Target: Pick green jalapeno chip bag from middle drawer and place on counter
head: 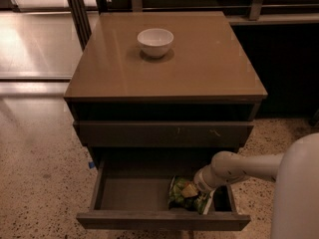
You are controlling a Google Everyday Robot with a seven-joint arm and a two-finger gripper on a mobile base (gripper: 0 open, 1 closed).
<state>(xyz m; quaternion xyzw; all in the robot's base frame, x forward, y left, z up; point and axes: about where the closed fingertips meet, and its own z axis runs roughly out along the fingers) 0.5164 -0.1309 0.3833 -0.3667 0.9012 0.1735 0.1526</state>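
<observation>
Reaches in from the right with a pale arm (239, 166), down into the open middle drawer (129, 194). Puts the gripper (200, 197) at the middle of the green chip bag (180, 192), touching it or just above it. Has it partly open and closing on the bag, partly hidden as it is behind the wrist. Finds the bag lying crumpled in the drawer's right front part, close to the front wall, with bare grey bottom to its left. Shows a yellowish gripper finger on the green foil and a white end. Lettering too small to read, no brand made out. Has the drawer pulled well out beneath a shut drawer front (164, 133) marked by small pale scratches. Carries a white bowl (155, 41) on the glossy tan counter (199, 73), toward the back. Stands on speckled floor (40, 183).
</observation>
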